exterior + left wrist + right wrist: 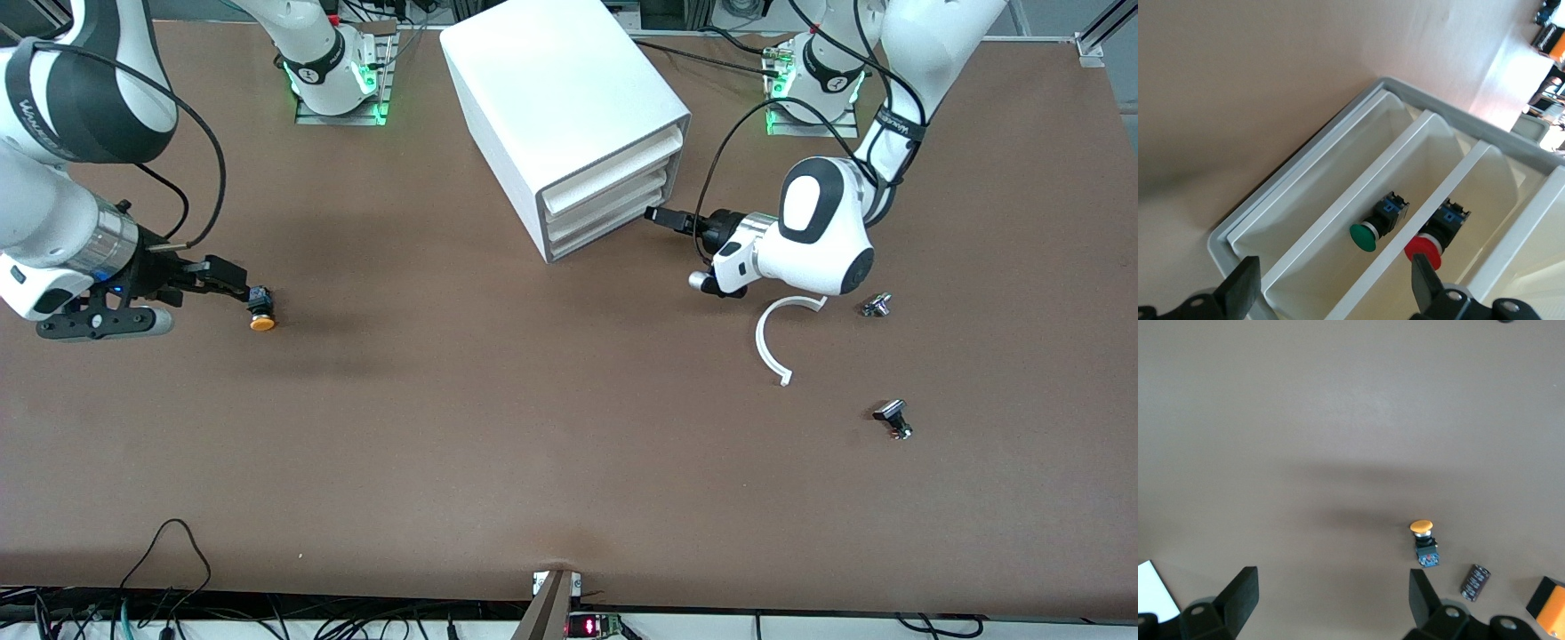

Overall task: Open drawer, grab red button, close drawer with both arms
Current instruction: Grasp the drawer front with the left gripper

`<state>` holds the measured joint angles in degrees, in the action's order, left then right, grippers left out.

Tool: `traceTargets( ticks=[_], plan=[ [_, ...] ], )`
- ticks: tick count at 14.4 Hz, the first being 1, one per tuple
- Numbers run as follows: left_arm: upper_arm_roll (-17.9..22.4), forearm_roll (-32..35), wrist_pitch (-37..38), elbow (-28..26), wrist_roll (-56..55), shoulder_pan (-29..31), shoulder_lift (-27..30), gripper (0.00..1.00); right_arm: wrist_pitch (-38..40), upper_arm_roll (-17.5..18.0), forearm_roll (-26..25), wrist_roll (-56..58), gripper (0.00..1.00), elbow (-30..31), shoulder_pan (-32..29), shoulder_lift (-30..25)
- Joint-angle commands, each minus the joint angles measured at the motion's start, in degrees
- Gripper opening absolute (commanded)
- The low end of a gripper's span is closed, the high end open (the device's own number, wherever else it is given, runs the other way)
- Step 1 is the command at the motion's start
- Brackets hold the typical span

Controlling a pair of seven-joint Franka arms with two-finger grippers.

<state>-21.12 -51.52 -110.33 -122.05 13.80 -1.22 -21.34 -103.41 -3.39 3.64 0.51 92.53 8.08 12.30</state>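
Observation:
The white cabinet (551,89) stands at the middle of the table near the arms' bases, its stacked drawers (613,191) facing the left arm's end. My left gripper (660,216) is open and empty just in front of the drawer fronts. The left wrist view looks into the trays between its spread fingers (1245,287). The red-capped button (1423,250) lies in one drawer (1498,180), and a green-capped button (1365,237) lies in the tray beside it. My right gripper (236,280) is open and empty over the table at the right arm's end, and it also shows in the right wrist view (1333,577).
An orange-yellow button (261,313) lies on the table by the right gripper, also in the right wrist view (1425,543), with a black cylinder (1477,582) and an orange box (1551,613) close by. A white curved strip (775,342) and two small metal parts (877,305) (893,418) lie at the left arm's end.

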Motion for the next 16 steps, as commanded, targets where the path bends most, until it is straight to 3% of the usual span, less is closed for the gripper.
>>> traceTargets(
  ticks=[1, 4, 8, 14, 15, 16],
  plan=[
    [-0.6, -4.6, -0.8, -3.4, 5.0, -1.2, 1.1, 0.99, -2.8, -0.2, 0.9, -0.9, 1.00, 0.2, 1.7, 1.3],
    [-2.3, -5.9, -0.9, -5.1, 6.1, -2.6, 1.1, 0.95, -4.9, -0.2, 1.0, -0.4, 1.00, 0.2, 2.6, 2.6],
    [-3.5, -6.3, -0.9, -6.8, 6.1, -2.6, 1.1, 0.70, -6.5, -0.1, 1.0, -1.4, 1.00, 0.1, 5.3, 3.3],
    [-5.5, -8.3, -0.9, -7.8, 6.0, -2.7, 0.0, 0.45, -6.4, -0.1, 1.1, -1.4, 1.00, -0.9, 8.1, 4.7],
    [-5.5, -8.3, -0.9, -7.8, 6.0, -2.7, 0.0, 0.31, -6.5, -0.1, 1.0, -1.2, 1.00, -0.9, 8.6, 4.7],
    [-5.4, -8.2, -0.9, -7.7, 5.9, -2.7, 0.0, 0.08, -6.5, -0.1, 1.1, -1.3, 1.00, -1.5, 8.9, 4.7]
  ],
)
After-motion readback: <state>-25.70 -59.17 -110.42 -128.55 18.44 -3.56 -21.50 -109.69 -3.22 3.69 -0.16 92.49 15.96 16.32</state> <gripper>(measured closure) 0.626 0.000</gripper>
